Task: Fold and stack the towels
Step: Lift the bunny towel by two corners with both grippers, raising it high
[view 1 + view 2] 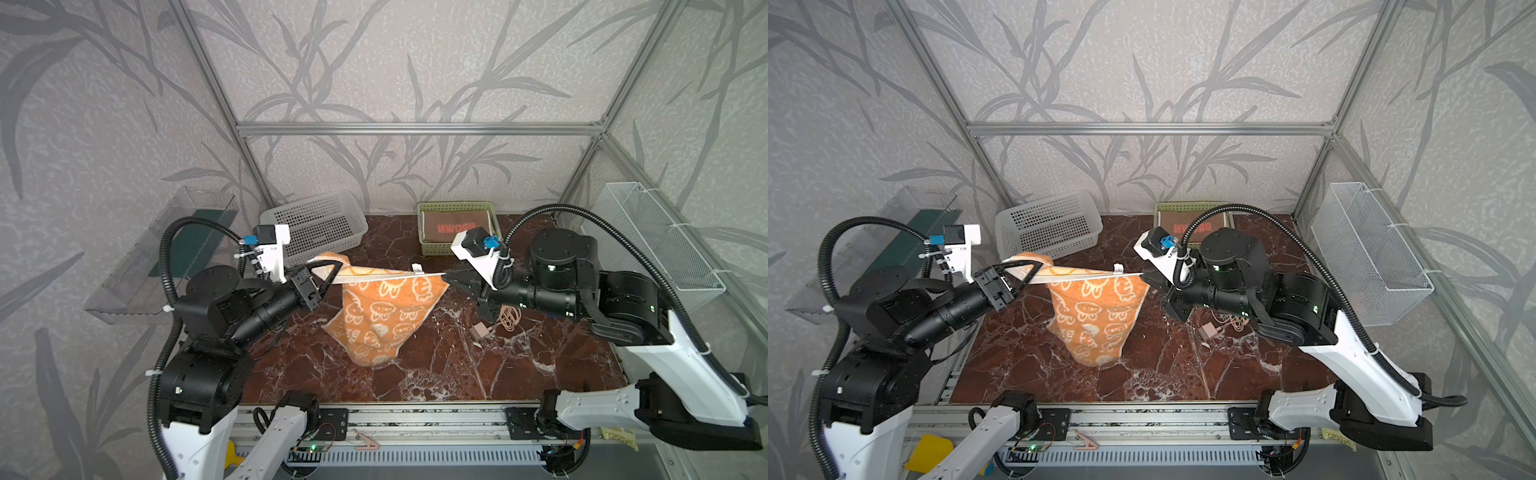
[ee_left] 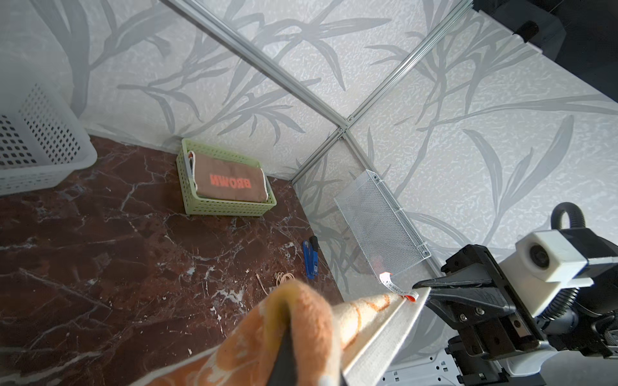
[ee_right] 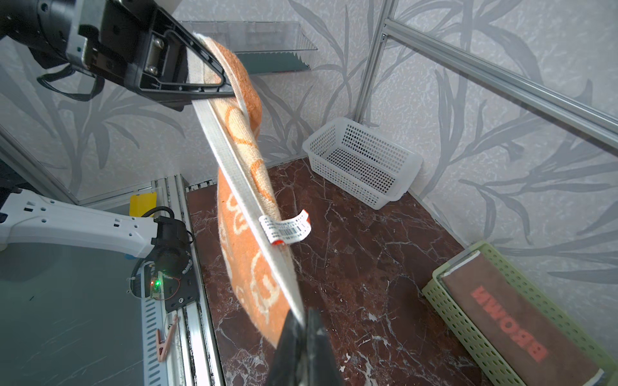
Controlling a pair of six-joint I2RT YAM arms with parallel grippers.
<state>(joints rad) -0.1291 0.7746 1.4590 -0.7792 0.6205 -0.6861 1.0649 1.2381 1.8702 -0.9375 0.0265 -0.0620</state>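
L hand (image 1: 337, 268) is clenched on one top corner of the orange towel (image 1: 382, 316), w/ a wad of cloth humped over its fingers. R hand (image 1: 446, 276) is clenched on the opposite corner, pinching only the very tip of the white hem band (image 1: 386, 274). The hem is pulled taut between them, above the table (image 1: 457, 365). The rest hangs in a loose cone, and I can't tell if its low end touches the table.

Risks as I see them:
- The R grip is thin and the hem is flat and smooth, so more tension could pop it out.
- The L wad may snag on the fingers at release and drag the towel askew.
- The body isn't hanging flat. Laid down like this it'd crease crooked, giving a bad fold.
- A charger w/ coiled cord (image 1: 494, 324) lies on the table under the R hand. A low sweep could catch it.

The towel is soft looped terry, orange w/ cream cartoon outlines. A stiff barcode label (image 3: 287, 229) sticks out of the hem. The table is glossy, dark red marble-look w/ white veins. At the back, a green perforated plastic basket (image 1: 457, 206) holds a folded brown towel (image 1: 453, 226) w/ red lettering. The white perforated basket (image 1: 320, 224) sits tilted beside it.
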